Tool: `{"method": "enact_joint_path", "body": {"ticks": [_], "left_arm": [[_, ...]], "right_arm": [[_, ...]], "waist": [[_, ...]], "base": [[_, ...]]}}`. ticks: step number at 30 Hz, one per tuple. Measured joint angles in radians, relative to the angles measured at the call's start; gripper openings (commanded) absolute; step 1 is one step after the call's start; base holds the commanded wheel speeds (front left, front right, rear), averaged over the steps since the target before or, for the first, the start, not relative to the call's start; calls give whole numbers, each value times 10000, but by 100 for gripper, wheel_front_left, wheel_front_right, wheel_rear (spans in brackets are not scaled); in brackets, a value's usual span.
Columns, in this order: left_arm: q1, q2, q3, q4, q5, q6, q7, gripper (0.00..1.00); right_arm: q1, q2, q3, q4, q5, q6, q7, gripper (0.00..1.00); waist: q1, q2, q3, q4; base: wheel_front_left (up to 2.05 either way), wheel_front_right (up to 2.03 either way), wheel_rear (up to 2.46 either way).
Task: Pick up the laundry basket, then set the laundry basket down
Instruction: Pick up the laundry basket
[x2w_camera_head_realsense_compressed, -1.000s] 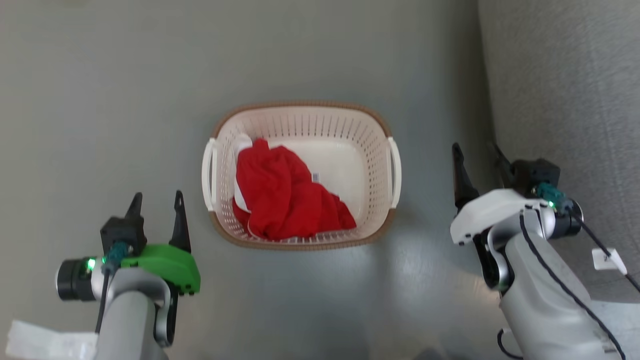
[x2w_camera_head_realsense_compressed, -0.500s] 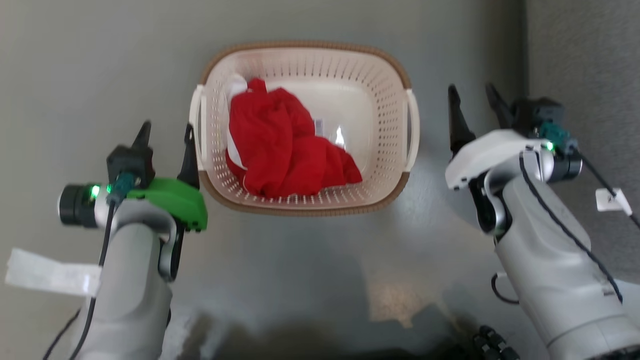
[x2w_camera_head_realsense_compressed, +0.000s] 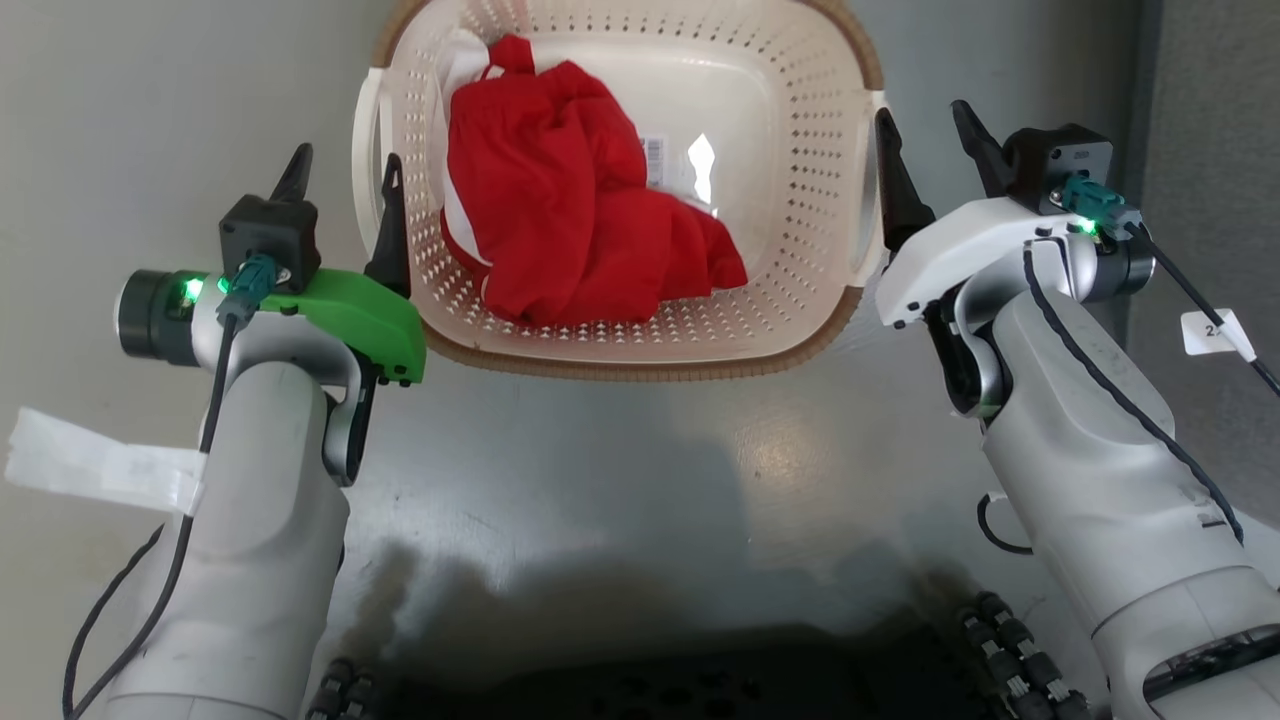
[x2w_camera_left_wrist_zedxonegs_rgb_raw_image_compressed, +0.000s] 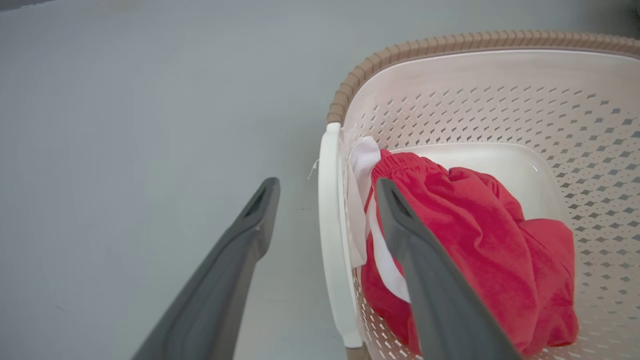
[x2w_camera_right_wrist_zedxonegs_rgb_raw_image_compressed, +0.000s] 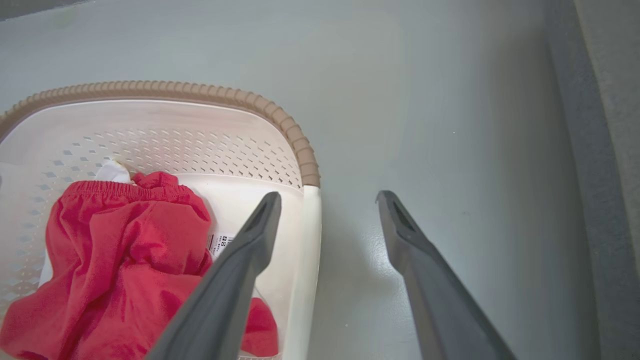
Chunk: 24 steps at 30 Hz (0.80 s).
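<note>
Cream basket (x2w_camera_head_realsense_compressed: 800, 200) with a brown rim, on a grey floor (x2w_camera_head_realsense_compressed: 150, 100), between the two grippers. Far side cut off by the top edge of the head view. Inside, a crumpled red cloth (x2w_camera_head_realsense_compressed: 570, 220) on the left and near part, hiding most of a white cloth (x2w_camera_left_wrist_zedxonegs_rgb_raw_image_compressed: 362, 165) under it, with just a strip and a corner of the white on view. On the bottom, a barcode sticker (x2w_camera_head_realsense_compressed: 655, 160), half covered by the red cloth, print too small to read. Bright glare patch just right of it.

Just beside the basket's left side, left gripper (x2w_camera_head_realsense_compressed: 346, 158), fingers apart. From the left wrist, left handle (x2w_camera_left_wrist_zedxonegs_rgb_raw_image_compressed: 332, 240) between the two fingers, one finger over the floor, the other over the basket's inside and blocking part of the red cloth. Touching or not: cannot tell.

Just beside the right side, right gripper (x2w_camera_head_realsense_compressed: 920, 112), fingers also apart. From the right wrist, right handle (x2w_camera_right_wrist_zedxonegs_rgb_raw_image_compressed: 307, 260) between the fingers, inner finger over the basket, outer one over the floor. Near end of that handle cut off by the picture edge. Contact unclear here too.

Along the right of the scene, a grey textured surface (x2w_camera_head_realsense_compressed: 1220, 100), partly hidden behind the right arm. Small white tag (x2w_camera_head_realsense_compressed: 1215, 332) on that arm's cable, print cut short. Dark base (x2w_camera_head_realsense_compressed: 640, 680) at the near edge, in shadow and hard to make out.
</note>
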<state>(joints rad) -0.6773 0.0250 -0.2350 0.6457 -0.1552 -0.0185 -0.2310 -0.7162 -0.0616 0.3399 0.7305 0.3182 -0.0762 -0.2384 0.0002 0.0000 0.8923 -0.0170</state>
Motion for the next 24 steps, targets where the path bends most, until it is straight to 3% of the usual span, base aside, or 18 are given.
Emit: {"method": "enact_joint_path", "body": {"ticks": [24], "left_arm": [[-1357,-27,-562,1962,-349,-165,-176,100]], "right_arm": [[-782,-17,1060,974,980,144,-119,100]], "waist": [[-2,0,938,25]], "base": [[0,0,0]]}}
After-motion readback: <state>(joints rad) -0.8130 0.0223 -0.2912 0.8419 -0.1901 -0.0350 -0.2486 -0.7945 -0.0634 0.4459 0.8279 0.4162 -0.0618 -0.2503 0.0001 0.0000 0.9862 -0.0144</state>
